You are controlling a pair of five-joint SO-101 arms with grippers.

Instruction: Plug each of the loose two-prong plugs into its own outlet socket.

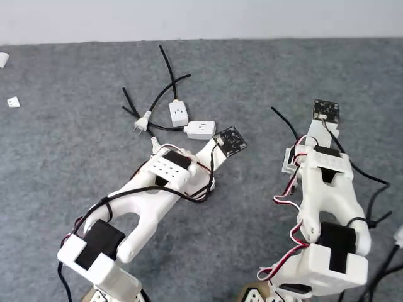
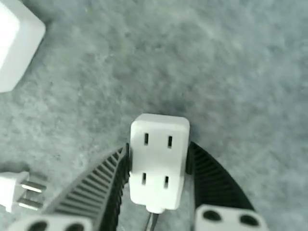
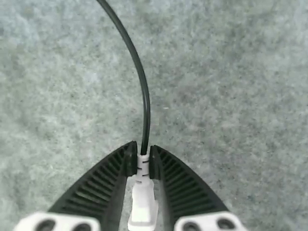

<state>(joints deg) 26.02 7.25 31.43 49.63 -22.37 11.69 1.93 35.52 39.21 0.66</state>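
The left fingers are pressed against both sides of a white outlet socket, so it's gripped between them with its slotted face turned toward the wrist camera. Just beside that, a loose two-prong plug can be seen lying on the grey tabletop. Its prongs are pointed toward the fingers and nothing is touching it. A second outlet socket is parked a bit further off, also flat on the tabletop.

The right fingers are pinched narrow onto a white plug, right at the neck where its black cable comes out. The cable is curved away across the tabletop. The prongs can't be made out.

In the high view, two loose sockets are found close together toward the middle of the tabletop. The gripped one is at the tip of the left arm, and the loose plug is just off to the side, with black cords looped behind. The right arm is well apart from that cluster. A couple of small white bits can be spotted near the far edge.
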